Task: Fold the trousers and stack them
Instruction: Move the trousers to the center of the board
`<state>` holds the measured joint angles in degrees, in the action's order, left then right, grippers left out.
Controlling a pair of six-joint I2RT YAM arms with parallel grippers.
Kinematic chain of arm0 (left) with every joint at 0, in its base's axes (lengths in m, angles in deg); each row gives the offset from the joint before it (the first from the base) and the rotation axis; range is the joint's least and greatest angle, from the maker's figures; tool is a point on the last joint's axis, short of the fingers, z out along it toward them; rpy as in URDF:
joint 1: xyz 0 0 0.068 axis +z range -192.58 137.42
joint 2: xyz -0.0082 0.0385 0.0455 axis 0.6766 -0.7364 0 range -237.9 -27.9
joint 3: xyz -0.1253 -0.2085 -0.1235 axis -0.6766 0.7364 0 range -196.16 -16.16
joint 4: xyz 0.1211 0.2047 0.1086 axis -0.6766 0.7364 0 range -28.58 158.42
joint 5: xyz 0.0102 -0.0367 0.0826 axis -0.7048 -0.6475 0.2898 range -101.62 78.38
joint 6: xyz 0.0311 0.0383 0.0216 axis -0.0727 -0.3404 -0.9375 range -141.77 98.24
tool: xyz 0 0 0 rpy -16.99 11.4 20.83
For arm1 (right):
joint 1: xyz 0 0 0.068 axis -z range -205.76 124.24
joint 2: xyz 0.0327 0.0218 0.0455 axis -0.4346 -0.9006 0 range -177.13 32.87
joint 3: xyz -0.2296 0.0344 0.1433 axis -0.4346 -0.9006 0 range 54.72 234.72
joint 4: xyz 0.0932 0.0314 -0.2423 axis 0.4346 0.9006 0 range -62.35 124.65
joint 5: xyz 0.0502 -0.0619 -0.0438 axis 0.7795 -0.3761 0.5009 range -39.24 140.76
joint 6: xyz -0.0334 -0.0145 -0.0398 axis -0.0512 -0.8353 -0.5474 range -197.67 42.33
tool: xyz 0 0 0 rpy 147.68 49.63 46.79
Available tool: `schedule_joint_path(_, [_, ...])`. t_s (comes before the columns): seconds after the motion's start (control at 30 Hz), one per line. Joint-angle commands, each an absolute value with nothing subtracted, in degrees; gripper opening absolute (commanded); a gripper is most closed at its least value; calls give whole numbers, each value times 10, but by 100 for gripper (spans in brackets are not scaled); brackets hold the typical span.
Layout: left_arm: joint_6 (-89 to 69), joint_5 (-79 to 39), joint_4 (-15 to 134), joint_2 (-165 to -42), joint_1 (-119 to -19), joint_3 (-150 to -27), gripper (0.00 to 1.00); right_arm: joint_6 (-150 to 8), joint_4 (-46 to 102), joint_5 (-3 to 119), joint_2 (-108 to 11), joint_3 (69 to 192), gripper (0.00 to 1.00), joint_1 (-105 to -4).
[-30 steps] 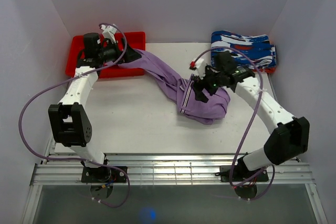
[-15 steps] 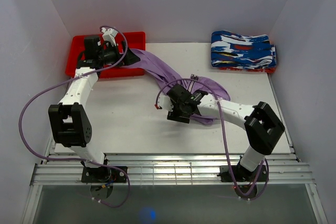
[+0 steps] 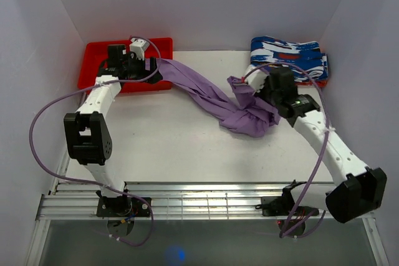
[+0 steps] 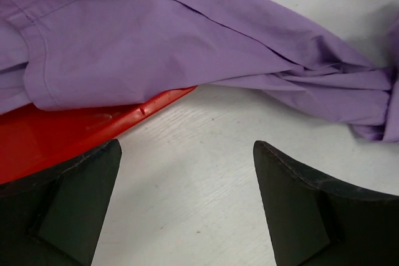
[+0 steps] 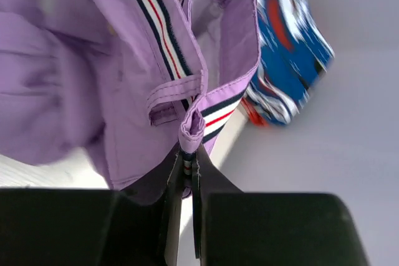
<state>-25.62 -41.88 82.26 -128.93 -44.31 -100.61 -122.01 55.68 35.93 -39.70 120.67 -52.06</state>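
At centre right, the right gripper [image 5: 187, 169] clamps the trousers [image 3: 199, 91] by the waistband; far left, the left gripper [image 4: 186, 154] gapes, empty.

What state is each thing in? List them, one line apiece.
trousers, unfolded and bunched, one leg end draped over the edge of the red tray, waistband pinched
left gripper, open, holding nothing
right gripper, shut on the trousers' waistband
red tray, upright, partly covered by the trouser leg
patterned garments, folded, piled at the far right corner
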Motion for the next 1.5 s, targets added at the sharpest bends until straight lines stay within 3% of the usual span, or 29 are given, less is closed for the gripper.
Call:
schedule_joint_path(0.0, [-397, -408, 877, -1321, -453, -1090, 98, -1267, 569, 400, -331, 1188, 8, -395])
schedule_joint_path(0.1, [-525, -493, 954, -1370, -467, -1160, 98, -1279, 580, 427, -305, 1139, 8, -311])
schedule_joint_path(0.23, [-716, -536, 961, -1354, -516, -1109, 98, -1271, 595, 463, -299, 1086, 8, -218])
schedule_joint_path(0.4, [-961, -410, 913, -1342, -607, -1004, 98, -1261, 615, 499, -310, 1063, 8, -143])
schedule_joint_path(0.53, [-979, -355, 842, -1392, -631, -1010, 98, -1258, 628, 501, -312, 1066, 8, -129])
schedule_joint_path(0.77, [-1034, -234, 552, -1431, -658, -925, 98, -1268, 639, 501, -308, 1071, 8, -122])
schedule_joint_path(1.1, [-1028, -145, 352, -1510, -661, -940, 98, -1281, 638, 523, -321, 1074, 8, -100])
schedule_joint_path(1.2, [-1016, -122, 313, -1520, -665, -957, 89, -1282, 638, 524, -323, 1076, 8, -98])
schedule_joint_path(1.3, [-991, -89, 291, -1509, -667, -974, 66, -1281, 639, 528, -323, 1077, 8, -93])
schedule_joint_path(1.4, [-954, -83, 288, -1473, -667, -978, 51, -1282, 639, 532, -319, 1076, 8, -92])
schedule_joint_path(1.47, [-931, -82, 290, -1439, -667, -974, 49, -1281, 639, 535, -317, 1075, 8, -92])
